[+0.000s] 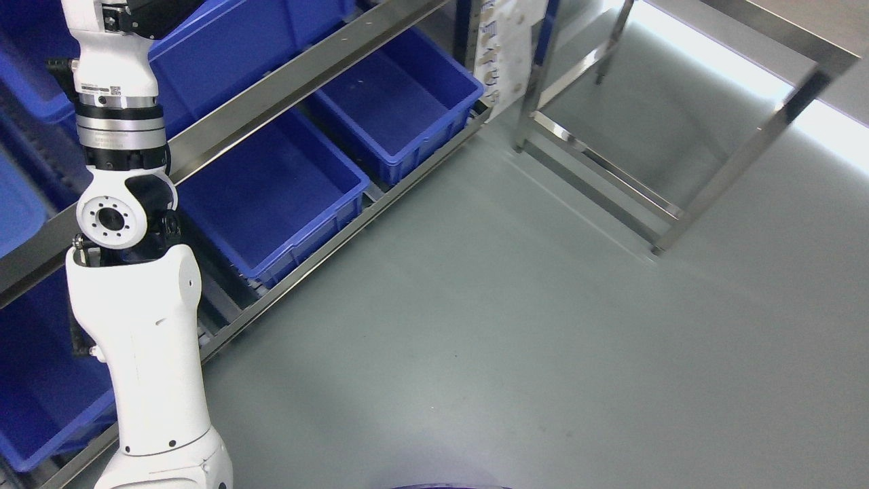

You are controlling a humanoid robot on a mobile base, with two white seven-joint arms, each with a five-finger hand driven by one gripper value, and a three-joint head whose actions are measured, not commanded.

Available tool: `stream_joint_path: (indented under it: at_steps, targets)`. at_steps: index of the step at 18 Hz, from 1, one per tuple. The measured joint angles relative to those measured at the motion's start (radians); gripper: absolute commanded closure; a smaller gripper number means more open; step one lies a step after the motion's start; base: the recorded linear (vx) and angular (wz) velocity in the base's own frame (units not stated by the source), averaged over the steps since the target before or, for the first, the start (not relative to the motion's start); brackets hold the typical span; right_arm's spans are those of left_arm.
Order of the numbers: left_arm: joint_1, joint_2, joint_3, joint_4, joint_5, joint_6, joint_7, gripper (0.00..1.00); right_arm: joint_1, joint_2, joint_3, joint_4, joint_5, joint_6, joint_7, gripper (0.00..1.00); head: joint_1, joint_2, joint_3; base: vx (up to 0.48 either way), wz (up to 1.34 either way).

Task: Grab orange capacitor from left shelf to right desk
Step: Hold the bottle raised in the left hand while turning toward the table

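Note:
My left arm (132,299) rises from the bottom left, white with a silver and black wrist joint, and runs up past the top edge, so its hand is out of the picture. It stands in front of the metal shelf (285,88) with blue bins. No orange capacitor shows anywhere. The right arm is out of view. The two nearest lower bins (271,197) (400,102) look empty.
More blue bins (41,387) fill the shelf at the left and on the upper tier. A steel desk frame (679,136) stands at the upper right on the grey floor (509,326). A printed paper sheet (506,54) hangs at the shelf's end.

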Motion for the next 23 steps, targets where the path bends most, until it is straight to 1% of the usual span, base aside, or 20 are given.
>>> stream_joint_path:
  at_steps: [4, 6, 13, 18, 23]
  targets:
    - [-0.004, -0.002, -0.002, -0.005, 0.000, 0.004, 0.000, 0.95, 0.000, 0.000, 0.000, 0.000, 0.000, 0.000, 0.000, 0.00, 0.0000, 0.000, 0.000, 0.014, -0.61]
    - [-0.003, -0.002, -0.005, -0.007, 0.000, 0.007, -0.026, 0.95, 0.000, 0.000, 0.000, 0.000, 0.000, 0.000, 0.000, 0.00, 0.0000, 0.000, 0.000, 0.025, -0.34]
    - [0.003, -0.003, -0.033, -0.011, 0.000, -0.006, -0.060, 0.95, 0.000, 0.000, 0.000, 0.000, 0.000, 0.000, 0.000, 0.00, 0.0000, 0.000, 0.000, 0.052, -0.12]
    - [0.016, -0.004, -0.129, -0.012, 0.000, -0.007, -0.063, 0.94, 0.000, 0.000, 0.000, 0.000, 0.000, 0.001, 0.000, 0.00, 0.0000, 0.000, 0.000, 0.081, -0.21]
    - [0.037, -0.004, -0.217, 0.000, 0.008, 0.065, -0.059, 0.95, 0.000, 0.000, 0.000, 0.000, 0.000, 0.001, 0.000, 0.00, 0.0000, 0.000, 0.000, 0.149, -0.16]
